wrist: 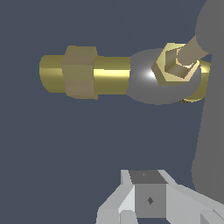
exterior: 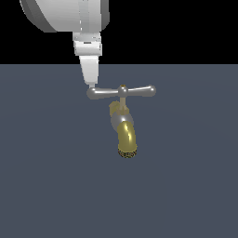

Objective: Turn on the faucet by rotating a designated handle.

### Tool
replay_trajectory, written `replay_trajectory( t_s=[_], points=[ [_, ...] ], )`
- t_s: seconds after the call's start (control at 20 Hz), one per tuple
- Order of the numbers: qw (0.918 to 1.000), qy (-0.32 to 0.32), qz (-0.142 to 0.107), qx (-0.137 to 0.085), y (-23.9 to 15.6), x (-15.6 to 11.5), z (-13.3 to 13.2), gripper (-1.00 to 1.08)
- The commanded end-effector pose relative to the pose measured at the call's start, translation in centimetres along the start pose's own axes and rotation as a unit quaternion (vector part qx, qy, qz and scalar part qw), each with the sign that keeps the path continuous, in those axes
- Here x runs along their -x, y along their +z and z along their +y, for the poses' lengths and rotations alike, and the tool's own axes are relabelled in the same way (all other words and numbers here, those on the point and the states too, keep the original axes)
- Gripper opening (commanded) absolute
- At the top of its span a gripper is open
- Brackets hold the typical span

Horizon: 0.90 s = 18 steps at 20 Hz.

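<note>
Dark blue-grey worktop point(exterior: 186, 186) fills the lower part of the exterior view, w/ plain black behind it; no other objects are around. Near the middle stands the faucet point(exterior: 124, 130), small, w/ its spout curving toward the camera. On top lies the handle point(exterior: 122, 92), about horizontal.

Progress, as I judge it: contact stage only. The gripper point(exterior: 91, 85) comes down from above, and its tip is at, maybe touching, the bulbous end of the handle on the exterior view's left. Nothing shows how far the handle is turned, so the rotation is probably still to do. Whether the jaws are wide or narrow I cannot tell: only 1 pale finger point(exterior: 89, 69) is clear there, and the wrist view shows just the gripper base.

Materials: the handle is a slim, polished silver bar w/ rounded ends and a small brass cap at centre. The spout is glossy brass-gold, a bent tube w/ a dark meshed outlet. The wrist view shows a hexagonal brass nut point(wrist: 176, 65) and a grey ball-like body point(wrist: 144, 81). All parts look hard and smooth, so a push could slip.
</note>
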State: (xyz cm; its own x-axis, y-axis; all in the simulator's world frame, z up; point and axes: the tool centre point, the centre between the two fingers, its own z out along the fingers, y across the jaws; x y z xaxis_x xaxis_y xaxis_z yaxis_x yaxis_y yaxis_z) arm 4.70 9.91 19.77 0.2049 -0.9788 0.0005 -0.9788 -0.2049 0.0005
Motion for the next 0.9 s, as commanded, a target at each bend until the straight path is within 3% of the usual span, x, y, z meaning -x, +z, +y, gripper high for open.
replay_trajectory(
  t_s=[0.0, 0.85],
  points=[
    [1.0000, 0.000, 0.000, 0.000, 0.0, 0.0, 0.3, -1.00],
    [1.0000, 0.000, 0.000, 0.000, 0.0, 0.5, 5.3, -1.00]
  ],
)
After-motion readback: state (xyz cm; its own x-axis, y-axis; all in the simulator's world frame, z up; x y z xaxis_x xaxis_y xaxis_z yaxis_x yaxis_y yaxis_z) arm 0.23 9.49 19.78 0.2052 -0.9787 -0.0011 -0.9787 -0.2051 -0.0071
